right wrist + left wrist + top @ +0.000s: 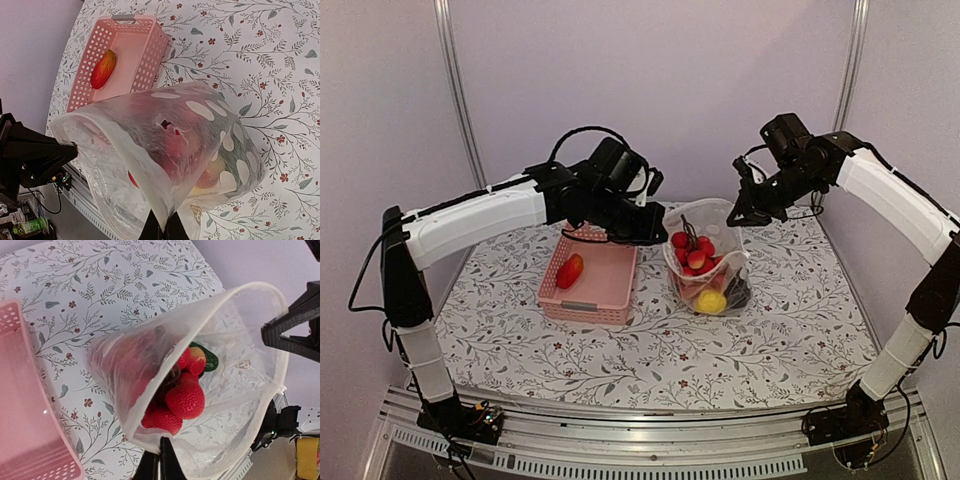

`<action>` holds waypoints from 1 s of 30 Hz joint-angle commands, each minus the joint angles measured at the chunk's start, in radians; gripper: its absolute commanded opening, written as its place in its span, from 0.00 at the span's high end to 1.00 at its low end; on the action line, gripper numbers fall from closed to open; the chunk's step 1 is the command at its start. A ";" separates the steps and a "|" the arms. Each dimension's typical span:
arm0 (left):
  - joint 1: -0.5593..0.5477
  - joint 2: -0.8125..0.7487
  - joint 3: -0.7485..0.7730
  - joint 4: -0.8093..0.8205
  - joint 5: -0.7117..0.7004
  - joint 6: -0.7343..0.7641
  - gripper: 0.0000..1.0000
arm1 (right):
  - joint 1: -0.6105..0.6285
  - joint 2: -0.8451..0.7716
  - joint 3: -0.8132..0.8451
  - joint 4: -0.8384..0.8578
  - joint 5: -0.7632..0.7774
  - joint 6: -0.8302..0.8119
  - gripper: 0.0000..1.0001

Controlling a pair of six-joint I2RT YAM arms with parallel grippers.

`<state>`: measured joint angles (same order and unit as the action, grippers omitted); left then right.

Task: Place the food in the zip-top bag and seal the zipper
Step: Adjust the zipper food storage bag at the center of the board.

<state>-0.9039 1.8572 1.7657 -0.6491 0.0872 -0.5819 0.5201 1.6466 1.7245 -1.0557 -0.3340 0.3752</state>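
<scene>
The left gripper [658, 230] is being kept closed on the left edge of the zip-top bag [704, 205], with the film pinched between its fingertips [161, 462]. The right gripper [736, 214] is likewise being kept closed, and the right edge of the bag mouth is being pinched between its fingertips [162, 227]. The bag is being held upright between the two grippers, near the middle of the table [770, 340], with its base resting on the patterned cloth. The mouth is being held wide open, so the zipper [240, 286] along the rim is not being pressed together.

Inside the bag, several red round pieces [695, 258] are being carried on top of the pile. A yellow piece [711, 301] and a dark green piece [737, 292] are lying at the bottom, toward the near side. The green piece [210, 360] is being partly hidden behind the red ones in the left wrist view.

To the left of the bag, just beside it, the pink basket [585, 310] is standing on the table. The red-orange pepper [570, 270] is lying inside the basket, apart from both grippers.
</scene>
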 commanded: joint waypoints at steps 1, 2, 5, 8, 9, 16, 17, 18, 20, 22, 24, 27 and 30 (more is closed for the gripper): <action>0.026 -0.054 0.048 -0.007 -0.083 -0.013 1.00 | -0.008 -0.014 0.075 -0.018 0.048 -0.025 1.00; 0.042 -0.049 0.024 0.010 -0.084 -0.024 1.00 | -0.008 -0.011 0.063 -0.019 0.069 -0.028 1.00; 0.089 0.011 0.035 -0.010 0.003 -0.073 1.00 | -0.007 0.036 0.047 -0.068 0.085 -0.057 1.00; 0.092 0.038 0.020 0.028 0.083 -0.078 0.91 | -0.003 0.058 0.010 -0.050 0.059 -0.069 1.00; 0.093 0.044 0.015 0.024 0.084 -0.093 0.82 | -0.003 0.046 -0.007 -0.023 0.059 -0.064 1.00; 0.090 0.004 -0.089 -0.004 0.116 -0.148 0.48 | -0.002 0.044 -0.011 0.004 0.001 -0.052 1.00; 0.089 -0.006 -0.110 -0.003 0.128 -0.145 0.47 | -0.003 0.042 -0.017 0.009 -0.002 -0.050 1.00; 0.086 -0.016 -0.137 -0.001 0.138 -0.140 0.47 | -0.003 0.039 -0.022 0.014 -0.002 -0.047 1.00; 0.081 -0.036 -0.173 0.011 0.145 -0.131 0.46 | -0.003 0.034 -0.032 0.022 -0.012 -0.042 1.00; 0.080 -0.046 -0.193 0.013 0.133 -0.131 0.49 | -0.003 0.029 -0.044 0.032 -0.024 -0.038 1.00; 0.078 -0.049 -0.198 0.018 0.115 -0.129 0.57 | -0.002 0.020 -0.073 0.056 -0.040 -0.031 1.00; 0.073 -0.045 -0.184 0.050 0.109 -0.130 0.75 | -0.001 -0.004 -0.116 0.073 -0.053 -0.023 1.00; 0.065 -0.039 -0.144 0.107 0.111 -0.100 0.99 | 0.008 -0.005 -0.113 0.044 -0.026 -0.046 1.00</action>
<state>-0.8246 1.8553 1.5784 -0.6205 0.2008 -0.7086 0.5190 1.6741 1.6222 -1.0088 -0.3691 0.3401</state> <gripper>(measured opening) 0.110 0.005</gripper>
